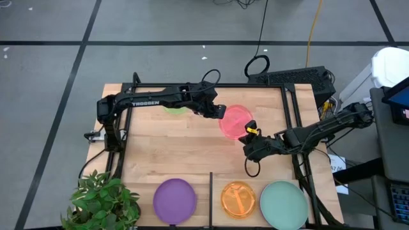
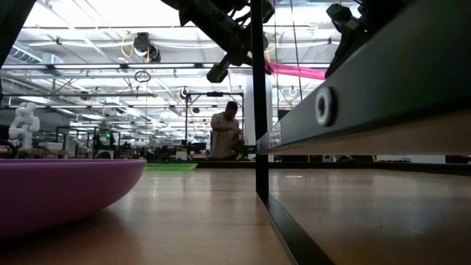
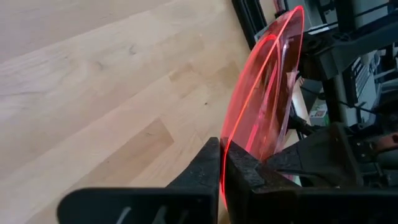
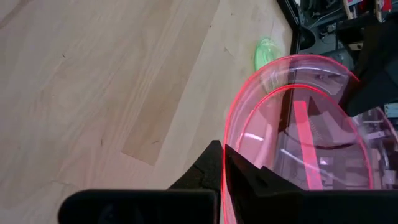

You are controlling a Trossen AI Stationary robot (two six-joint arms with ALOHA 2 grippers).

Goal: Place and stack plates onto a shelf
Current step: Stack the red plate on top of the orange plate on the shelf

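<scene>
Both grippers hold the translucent red-pink plate (image 1: pixel 235 120) above the table's middle; the low view shows the red-pink plate (image 2: pixel 298 71) edge-on, high in the air. My left gripper (image 1: pixel 217 113) is shut on its left rim and my right gripper (image 1: pixel 249 136) on its near-right rim. A green plate (image 1: pixel 174 108) lies flat under the left arm. The purple plate (image 1: pixel 174 199) rests left of the black divider bar (image 1: pixel 211 195). The orange plate (image 1: pixel 238 199) and teal plate (image 1: pixel 283 204) rest right of it, on the shelf (image 1: pixel 255 180). My left gripper pinches the red-pink plate's rim (image 3: pixel 231 140) between its two fingers, coming slanted down from the table's left. The plate is lifted clear of the table. My right gripper pinches the plate's rim (image 4: pixel 229 140) on the opposite, near-right side between its two fingers, coming from the table's right. The plate hangs between both grippers, nearly level.
A potted plant (image 1: pixel 102 201) stands at the near left corner. The black metal frame (image 1: pixel 291 121) edges the table's right side. Bare wood (image 1: pixel 172 150) lies between the arms and the near row of plates. A person (image 2: pixel 224 136) stands far off in the room.
</scene>
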